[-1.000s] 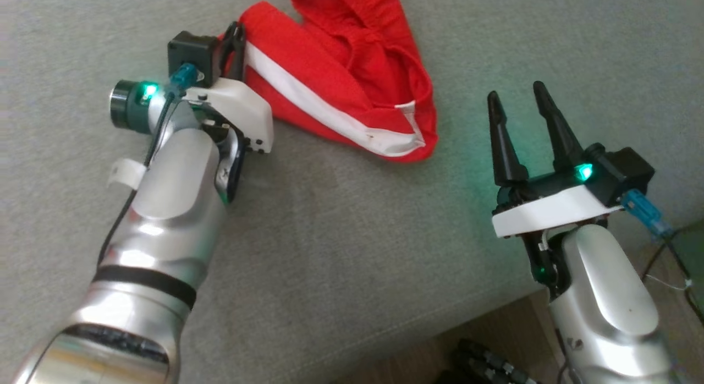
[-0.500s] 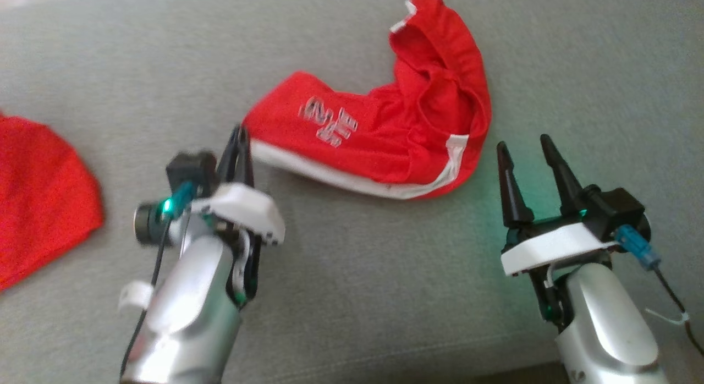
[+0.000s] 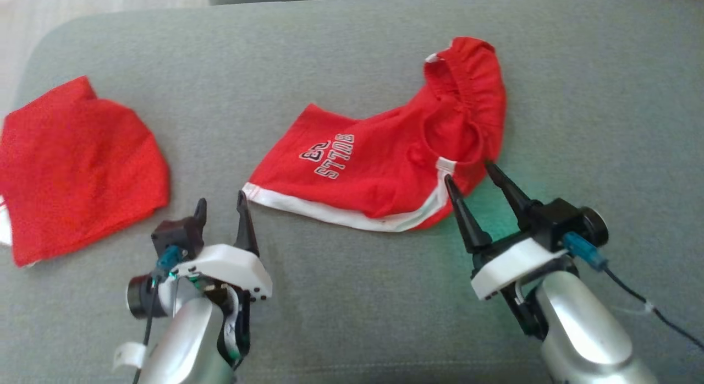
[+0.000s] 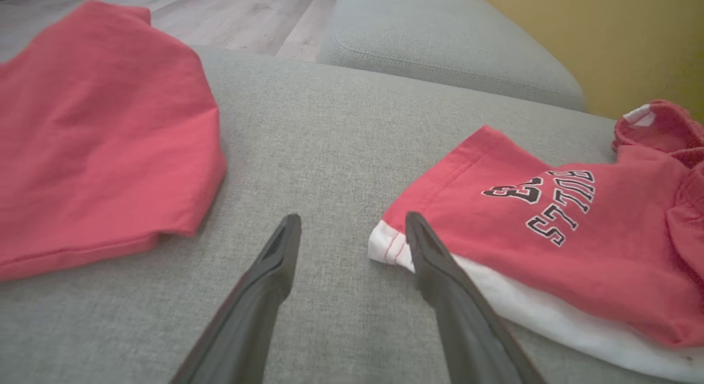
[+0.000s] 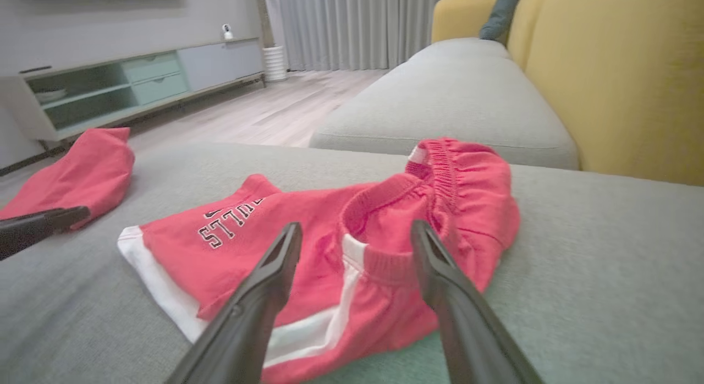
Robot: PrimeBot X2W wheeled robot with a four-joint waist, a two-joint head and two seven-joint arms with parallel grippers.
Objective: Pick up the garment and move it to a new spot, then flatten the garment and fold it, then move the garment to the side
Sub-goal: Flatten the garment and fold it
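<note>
**Desk:** Read me your list, biggest first.

**Operator:** Item one: grey sofa seat, which bears everything else. My right wrist view shows a yellow backrest behind it.

**Desk:** And the garment?

**Operator:** Item two: the garment, a pair of red shorts. It lies on the seat right of centre, partly spread out. The gathered waistband is bunched at the far right, and the white hem faces me.

Item three: a second red cloth, lying flat at the far left, well apart from the shorts.

**Desk:** Tools?

**Operator:** Item four: right gripper. Its fingers are spread wide and empty, with the tips at the near edge of the waistband. I cannot tell whether they touch it.

Item five: left gripper, also spread and holding nothing. One finger sits just beside the hem's left corner.

Item six, the smallest: the dark lettering printed on the shorts leg.
</note>
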